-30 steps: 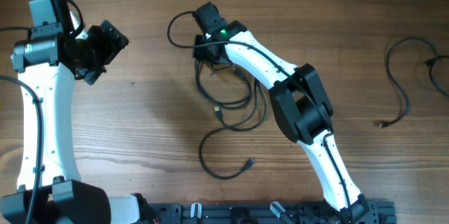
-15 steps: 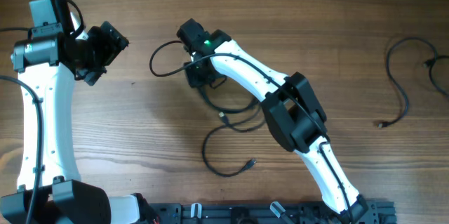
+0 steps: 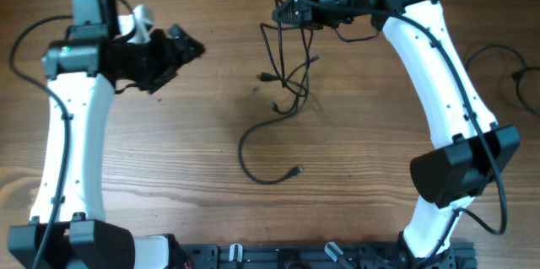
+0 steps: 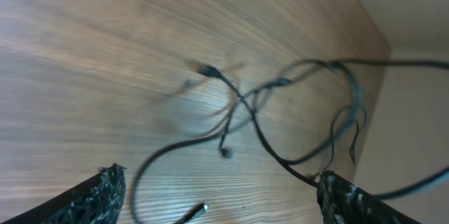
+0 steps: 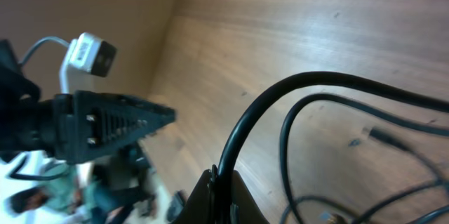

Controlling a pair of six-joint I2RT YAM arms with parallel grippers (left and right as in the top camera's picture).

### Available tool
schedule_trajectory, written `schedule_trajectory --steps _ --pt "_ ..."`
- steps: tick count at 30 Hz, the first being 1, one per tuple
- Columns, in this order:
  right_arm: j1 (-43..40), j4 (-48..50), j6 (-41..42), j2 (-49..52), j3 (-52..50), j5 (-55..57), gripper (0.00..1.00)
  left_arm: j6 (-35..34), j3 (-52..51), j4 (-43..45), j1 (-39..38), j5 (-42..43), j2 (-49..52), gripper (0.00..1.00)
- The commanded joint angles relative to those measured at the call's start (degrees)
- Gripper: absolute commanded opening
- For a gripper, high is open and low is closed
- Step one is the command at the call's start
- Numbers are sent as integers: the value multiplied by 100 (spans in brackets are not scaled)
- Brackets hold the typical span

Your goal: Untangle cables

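1. The right claw (image 3: 285,13) sits near 12 o'clock in the overhead view, above the wooden bench (image 3: 169,176). It is pressed together and pinches a strand of the cables (image 3: 291,71).
2. In the right wrist view, a thick black strand rises out of the closed fingertips (image 5: 219,190) and arcs away towards 3 o'clock. More strands blur beneath it.
3. From the pinch, the cables run towards 6 o'clock as a loose tangle of thin black cords that cross one another near the bench's middle.
4. Small plug ends stick out of the tangle at its 9 o'clock side.
5. One cord leaves the tangle at 7 o'clock and lies in a wide open loop (image 3: 249,164) on the bench. It ends in a small plug (image 3: 295,170) at the loop's 3 o'clock.
6. The left claw (image 4: 223,197) is at about 10 o'clock overhead, well apart from the tangle. It is spread wide with nothing between its fingers.
7. Its wrist camera looks past both fingertips at the crossing cords, which are blurred.
8. A separate black cable (image 3: 494,48) lies near 2 o'clock at the bench's edge, apart from the tangle and partly hidden by the right arm.
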Motion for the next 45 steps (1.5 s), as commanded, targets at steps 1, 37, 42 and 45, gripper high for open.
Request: schedule_trajectory --steps 1,37,42,45 --pt "-44 -9 -177 114 -15 -817 4 4 42 323 -549 205 321 92" --pt "-44 -332 -372 114 -15 -743 4 -323 37 2933 -1727 1585 1963 84" --pt "-44 -376 -293 101 -15 -741 4 -457 37 2889 -1803 1014 2146 22" --pt "-160 -380 -219 -76 -9 -455 4 -527 37 2588 -1735 334 2149 4"
